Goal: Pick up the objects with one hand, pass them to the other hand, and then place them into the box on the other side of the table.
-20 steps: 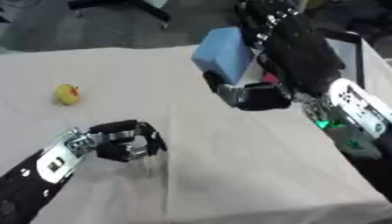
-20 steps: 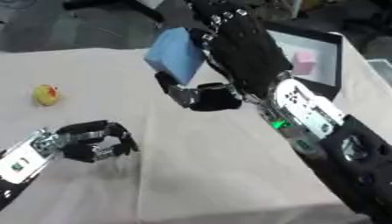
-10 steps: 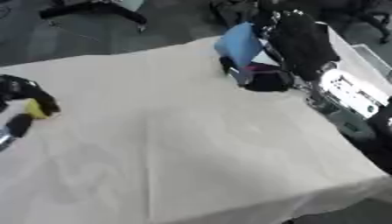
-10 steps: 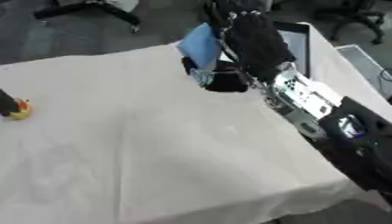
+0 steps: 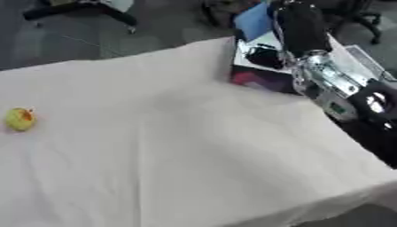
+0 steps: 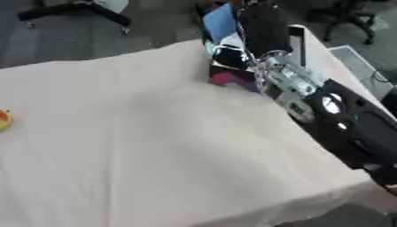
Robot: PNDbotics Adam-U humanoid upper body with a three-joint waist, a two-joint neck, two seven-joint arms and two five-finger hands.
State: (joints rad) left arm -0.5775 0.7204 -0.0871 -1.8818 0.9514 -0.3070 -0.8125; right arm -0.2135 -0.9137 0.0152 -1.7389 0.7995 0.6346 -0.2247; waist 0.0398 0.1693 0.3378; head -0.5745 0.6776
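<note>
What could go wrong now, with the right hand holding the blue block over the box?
The light blue block sits at the far edge of the dark box, so releasing it there might drop it outside. The right hand hides the grip, so release is hard to judge. The small yellow object lies near the white table's left edge and could roll off.

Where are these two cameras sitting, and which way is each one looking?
Left eye view: in the robot's head, looking down at the table; the right hand holds a blue object over the box; a yellow object lies at the left.
Right eye view: beside it in the head, same downward look; the right arm fills more of the right side, and the yellow object is cut by the left edge.
Both share table, box, blue object and right hand; the left hand shows in neither.
</note>
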